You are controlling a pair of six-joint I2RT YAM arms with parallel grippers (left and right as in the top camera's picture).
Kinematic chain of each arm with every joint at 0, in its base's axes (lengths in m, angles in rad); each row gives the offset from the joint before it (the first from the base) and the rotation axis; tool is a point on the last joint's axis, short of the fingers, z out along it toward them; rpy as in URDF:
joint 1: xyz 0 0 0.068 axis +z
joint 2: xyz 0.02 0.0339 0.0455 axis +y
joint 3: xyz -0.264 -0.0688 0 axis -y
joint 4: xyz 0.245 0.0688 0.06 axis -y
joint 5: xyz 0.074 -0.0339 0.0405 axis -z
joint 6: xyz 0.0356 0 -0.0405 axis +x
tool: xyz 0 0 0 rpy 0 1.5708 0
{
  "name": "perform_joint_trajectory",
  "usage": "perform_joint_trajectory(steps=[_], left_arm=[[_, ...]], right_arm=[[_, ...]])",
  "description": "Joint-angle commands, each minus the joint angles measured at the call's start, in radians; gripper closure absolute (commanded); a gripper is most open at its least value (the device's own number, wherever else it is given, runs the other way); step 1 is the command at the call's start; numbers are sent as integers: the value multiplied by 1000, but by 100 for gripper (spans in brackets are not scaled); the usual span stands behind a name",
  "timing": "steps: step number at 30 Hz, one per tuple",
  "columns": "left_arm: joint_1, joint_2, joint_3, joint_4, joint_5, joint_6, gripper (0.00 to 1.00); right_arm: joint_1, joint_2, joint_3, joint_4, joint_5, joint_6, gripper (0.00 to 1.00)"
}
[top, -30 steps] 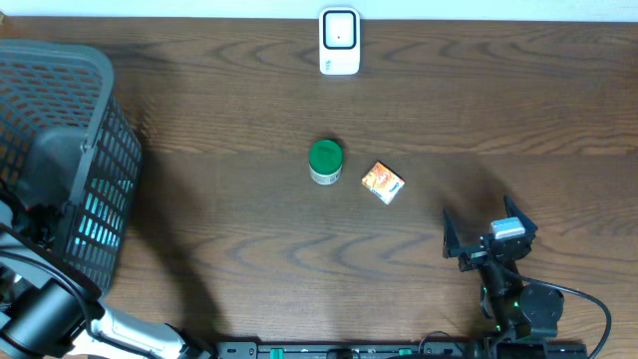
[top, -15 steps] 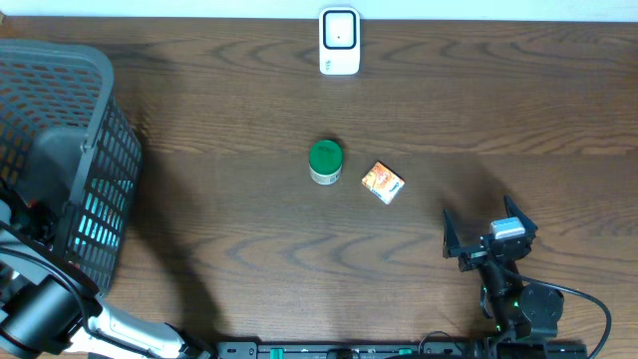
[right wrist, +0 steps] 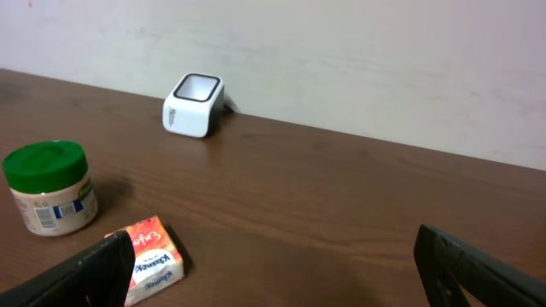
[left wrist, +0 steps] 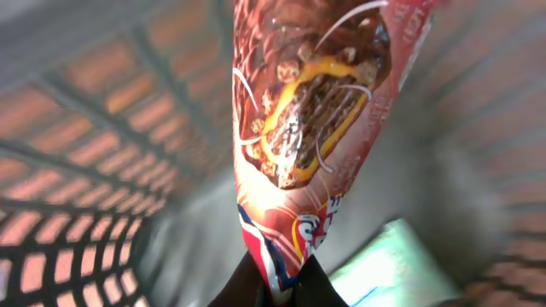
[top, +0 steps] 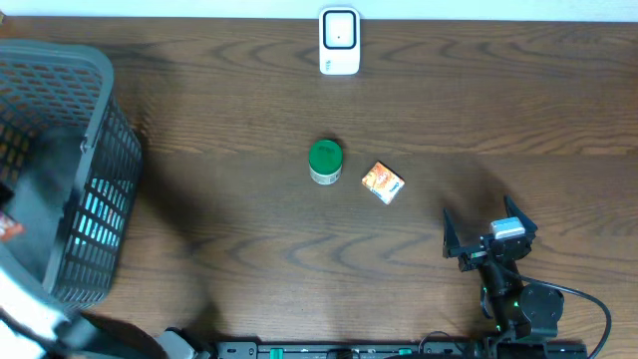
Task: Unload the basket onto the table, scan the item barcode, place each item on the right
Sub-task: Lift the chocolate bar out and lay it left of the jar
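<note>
Gripping the item in the basket; scan not yet done.
I am clamping the left gripper (left wrist: 277, 286) tight on the end seam of a red snack packet (left wrist: 307, 128) inside the grey basket (top: 95, 150); the right gripper (top: 486, 231) is sitting wide open, empty. Next, I judge, comes lifting the packet clear and setting it down on the desk.

One grey mesh basket (top: 105, 189) stands on the one counter (top: 229, 110), and there is one white scanner (top: 339, 41). One green-lidded jar (top: 325, 161) and one small orange box (top: 383, 182) make two loose items on the wood. The left wrist view adds one red snack packet (left wrist: 307, 128) — three items in all — plus one pale green shape (left wrist: 384, 264), too blurred to name
</note>
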Motion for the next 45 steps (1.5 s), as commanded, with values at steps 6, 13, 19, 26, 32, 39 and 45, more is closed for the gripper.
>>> perform_joint_trajectory(steps=[6,13,19,26,32,39,45], left_arm=[[-98,-257,14,129,452,-103,92],[-431,-290,12,167,502,-142,92],[-758,-166,12,57,336,-169,92],[-990,67,-8,-22,208,-282,92],[-1115,277,-8,-19,154,-381,92],[-1179,460,-8,0,118,-495,93],[-1199,548,-9,21,28,-558,92]], right_arm=[[10,-5,-1,-5,0,-3,1],[10,-5,-1,-5,0,-3,1],[10,-5,-1,-5,0,-3,1],[10,-5,-1,-5,0,-3,1],[10,-5,-1,-5,0,-3,1],[10,-5,-1,-5,0,-3,1],[10,-5,-1,-5,0,-3,1]])
